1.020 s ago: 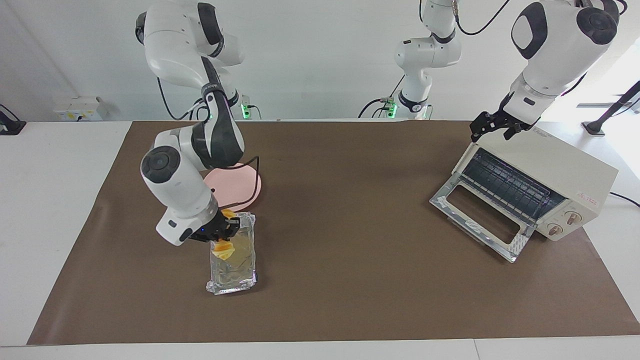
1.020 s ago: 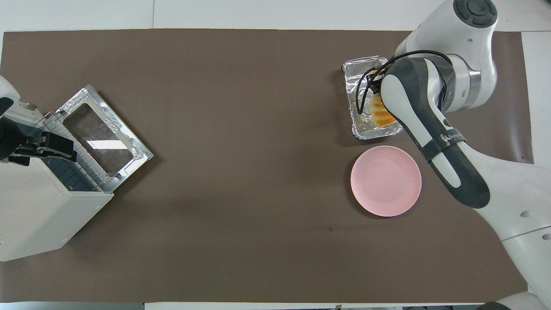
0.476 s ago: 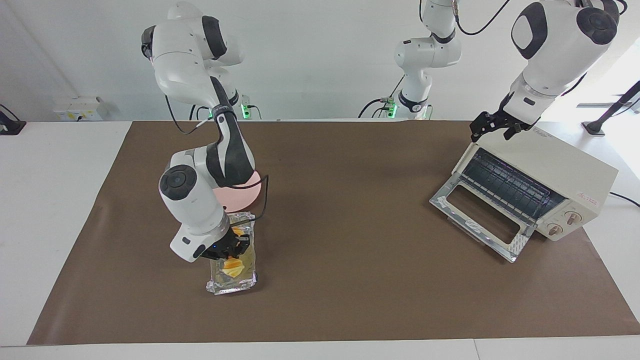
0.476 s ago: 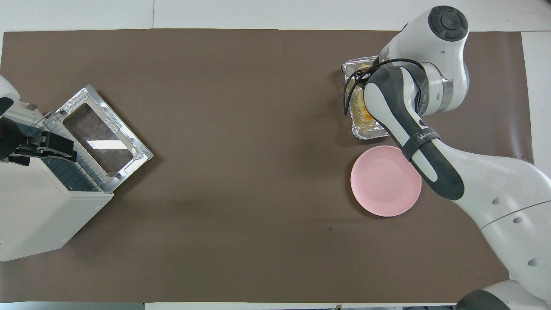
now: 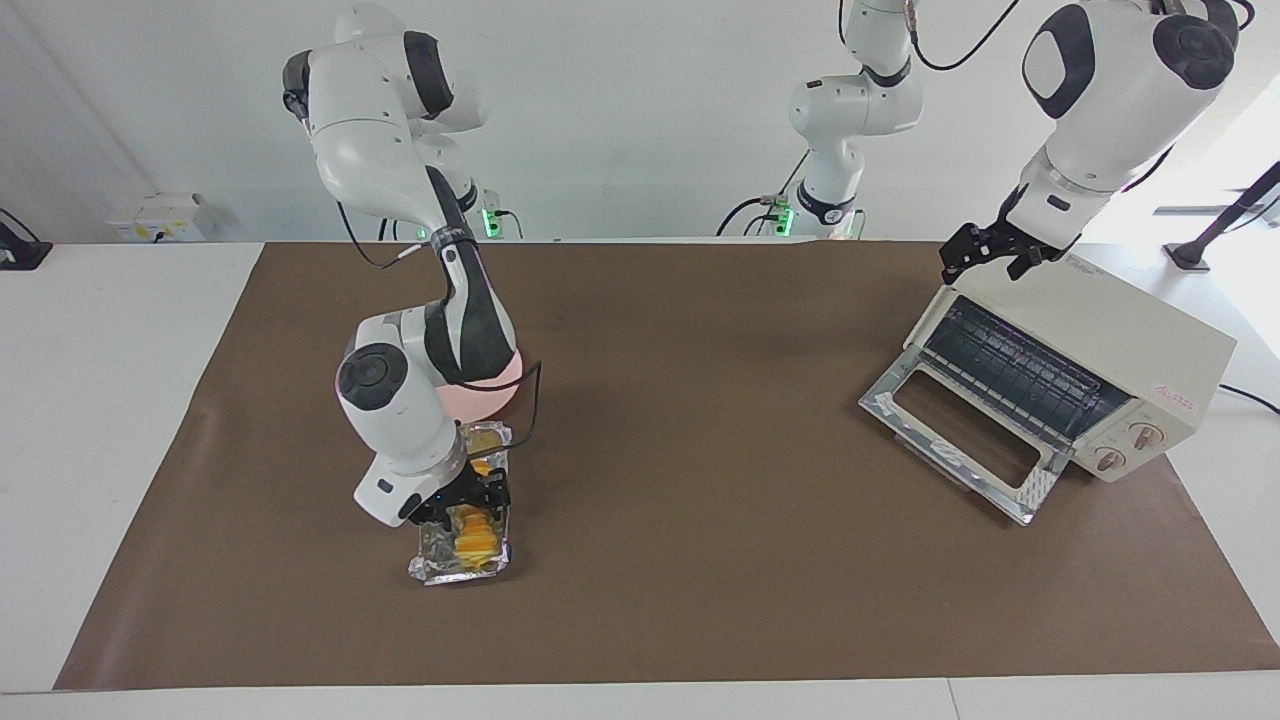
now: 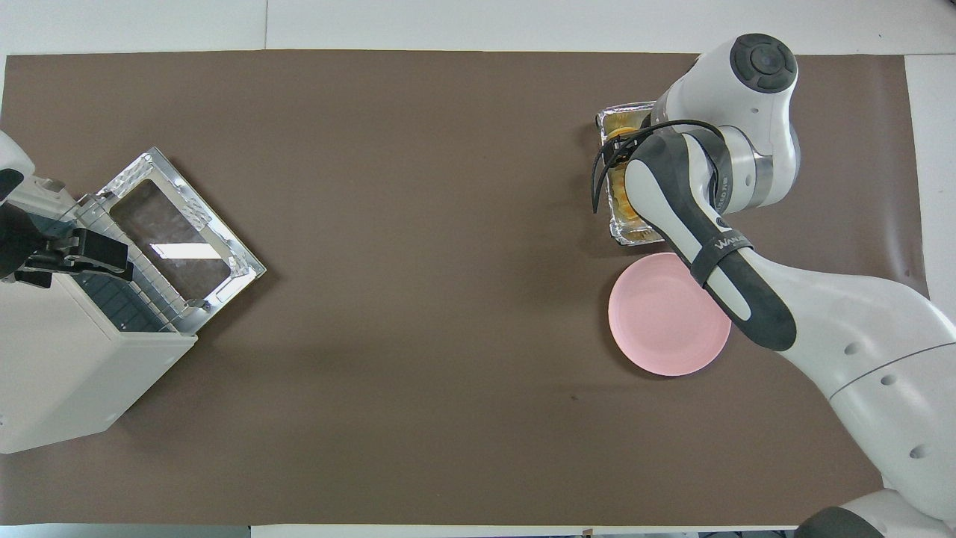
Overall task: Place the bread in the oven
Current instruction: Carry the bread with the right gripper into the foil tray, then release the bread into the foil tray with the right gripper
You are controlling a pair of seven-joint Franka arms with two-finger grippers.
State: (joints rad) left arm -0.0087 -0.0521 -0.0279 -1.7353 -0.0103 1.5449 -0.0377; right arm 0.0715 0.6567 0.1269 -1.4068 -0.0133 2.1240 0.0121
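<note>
1. We see the bread [image 5: 472,535] in the foil tray [image 5: 455,570], directly under the right gripper [image 5: 468,497]; whether its fingers grip it, we can't tell.
2. Left gripper [image 5: 990,255] waits over the oven [image 5: 1120,350], door down, at the counter's [image 5: 700,450] left-arm end; fingers open.

A golden-yellow ridged bread loaf [image 5: 474,536] lay in a crinkled silver foil tray [image 5: 458,568] beside a round pale-pink plate [image 6: 667,323] on a plain brown table mat [image 5: 700,480]; the cream-white boxy toaster oven [image 5: 1100,350] bore a small red logo and a dark metal rack [image 5: 1010,368].
</note>
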